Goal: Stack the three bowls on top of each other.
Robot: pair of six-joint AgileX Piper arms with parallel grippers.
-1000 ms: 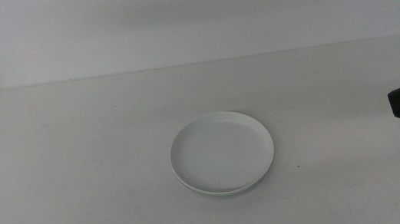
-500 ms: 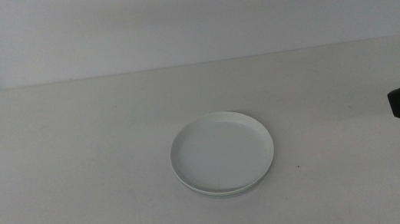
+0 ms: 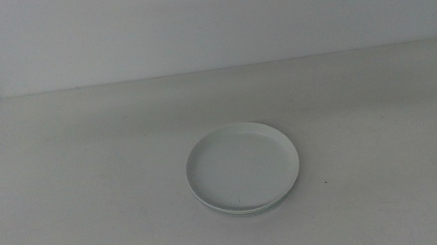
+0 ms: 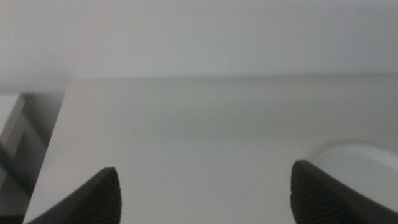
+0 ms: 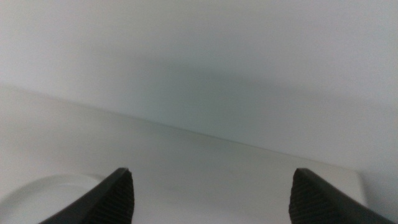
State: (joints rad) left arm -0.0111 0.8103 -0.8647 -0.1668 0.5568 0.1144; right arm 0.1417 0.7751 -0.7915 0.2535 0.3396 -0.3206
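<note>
Well clear of both grippers, left (image 4: 202,186) and right (image 5: 211,190), each spread wide and empty, the three bowls (image 3: 242,167) sat nested, stacking apparently finished.

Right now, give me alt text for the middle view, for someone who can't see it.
A stack of shallow pale bowls, the top one mint-white, sits near the middle of a white table. No arm reaches over the table; only dark blurs show at the far left and right edges.
</note>
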